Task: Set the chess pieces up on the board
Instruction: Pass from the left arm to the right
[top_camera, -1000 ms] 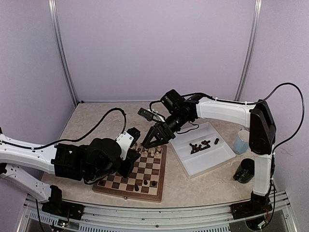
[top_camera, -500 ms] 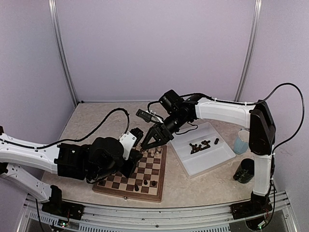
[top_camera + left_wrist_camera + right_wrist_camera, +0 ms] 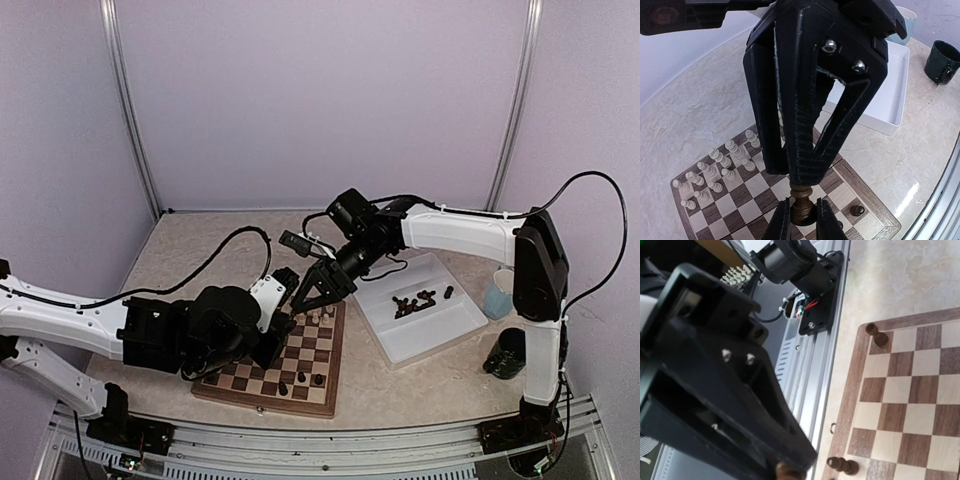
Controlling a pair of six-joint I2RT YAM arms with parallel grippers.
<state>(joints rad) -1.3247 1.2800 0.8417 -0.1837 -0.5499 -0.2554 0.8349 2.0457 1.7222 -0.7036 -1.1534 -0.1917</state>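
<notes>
Two robot arms meet over a square wooden chessboard [image 3: 325, 346] with light and dark brown checks, lying on a mottled beige table [image 3: 190, 250]. The left pincer [image 3: 802, 218] is closed on the base of a dark brown turned chess piece [image 3: 801, 204], holding it upright above the board. The right pincer [image 3: 799, 172] reaches down onto the same piece from above, its black jaws drawn nearly together around the piece's head. Whether they actually clamp it cannot be told.

In the left wrist view, a cluster of pale cream chess pieces [image 3: 720, 167] stands in two rows at one end of the board, to the left of the held piece. At the board's opposite end, nearest the arm bases, a few dark chess pieces [image 3: 300, 380] stand.

To the right of the board sits a white rectangular tray [image 3: 420, 338], with more dark pieces [image 3: 415, 300] heaped near its middle.
</notes>
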